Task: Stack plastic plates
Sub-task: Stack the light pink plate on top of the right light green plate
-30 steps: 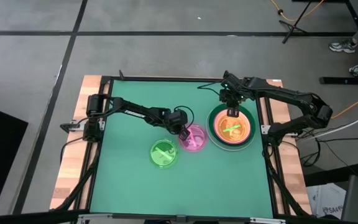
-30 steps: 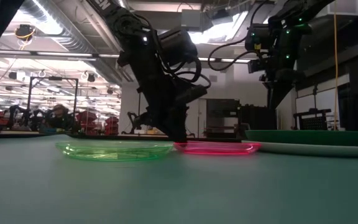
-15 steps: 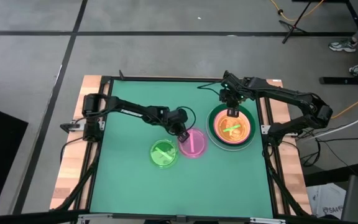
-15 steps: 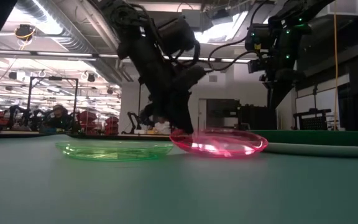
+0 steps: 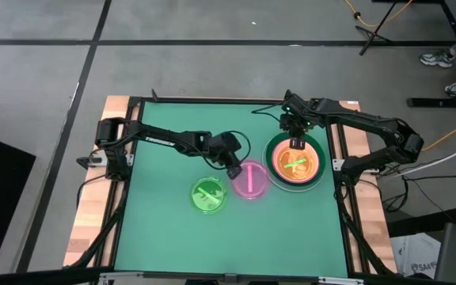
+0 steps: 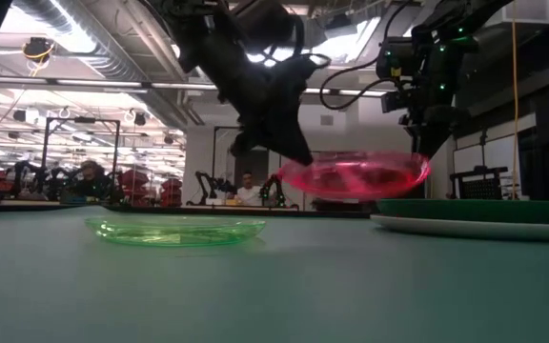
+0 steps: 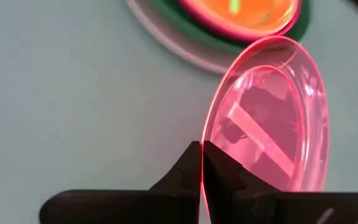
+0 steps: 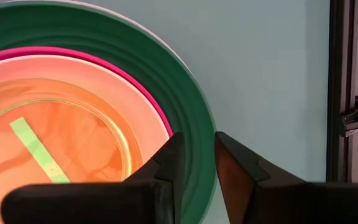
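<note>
carrying: left gripper (image 7: 202, 163) is pinching the pink plate (image 5: 250, 180) by its rim, off the table
aim: keeping it level, centring over the stack (image 5: 294, 161)
right gripper (image 5: 294, 131): hovering slightly parted above the stack's far edge

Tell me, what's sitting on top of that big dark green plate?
On the big dark green plastic plate lies a pink plate, then a translucent orange one showing a lime-green bar. Whatever lies beneath the green plate is mostly covered.
</note>
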`<state>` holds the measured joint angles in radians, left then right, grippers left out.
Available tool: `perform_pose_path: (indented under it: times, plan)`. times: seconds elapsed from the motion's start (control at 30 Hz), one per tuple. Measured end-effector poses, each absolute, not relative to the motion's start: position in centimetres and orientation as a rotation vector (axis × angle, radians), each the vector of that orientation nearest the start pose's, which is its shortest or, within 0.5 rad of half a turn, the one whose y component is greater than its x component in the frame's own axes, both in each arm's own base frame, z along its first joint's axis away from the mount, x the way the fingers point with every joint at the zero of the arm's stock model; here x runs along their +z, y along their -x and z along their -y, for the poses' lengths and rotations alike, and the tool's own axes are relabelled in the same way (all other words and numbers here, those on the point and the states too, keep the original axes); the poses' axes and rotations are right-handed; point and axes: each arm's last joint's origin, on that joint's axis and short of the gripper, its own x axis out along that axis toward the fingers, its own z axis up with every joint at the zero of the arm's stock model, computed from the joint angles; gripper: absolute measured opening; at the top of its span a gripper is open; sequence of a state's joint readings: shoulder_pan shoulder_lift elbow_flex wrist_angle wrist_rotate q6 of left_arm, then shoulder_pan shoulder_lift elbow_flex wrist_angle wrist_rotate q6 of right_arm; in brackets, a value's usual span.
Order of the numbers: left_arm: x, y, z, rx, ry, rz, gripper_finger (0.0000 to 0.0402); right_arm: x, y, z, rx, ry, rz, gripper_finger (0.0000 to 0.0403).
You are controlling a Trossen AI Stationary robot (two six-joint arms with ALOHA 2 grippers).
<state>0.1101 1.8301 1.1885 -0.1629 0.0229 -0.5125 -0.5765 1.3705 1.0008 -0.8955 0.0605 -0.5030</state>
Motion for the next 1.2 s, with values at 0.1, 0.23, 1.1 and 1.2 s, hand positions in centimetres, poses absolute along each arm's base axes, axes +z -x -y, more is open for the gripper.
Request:
perform_pose_path:
  times: [0.1, 0.23, 1.1, 1.2]
  plan:
    - [19.4, -38.8, -4.3, 0.261, 0.544, -0.720, 0.0000, 23.9, -20.5, 13.5, -0.223, 0.098, -1.329, 0.0079]
    - [19.9, -39.2, -4.7, 0.246, 0.550, -0.656, 0.0000, 24.7, -20.1, 13.2, -0.222, 0.100, -1.287, 0.0079]
    - [20.5, -38.9, -8.8, 0.530, 0.423, -0.513, 0.0000, 29.0, -19.4, 11.8, -0.207, -0.089, -0.872, 0.0079]
    - [20.7, -39.0, -8.9, 0.548, 0.396, -0.492, 0.0000, 29.1, -19.5, 11.9, -0.224, -0.112, -0.851, 0.0079]
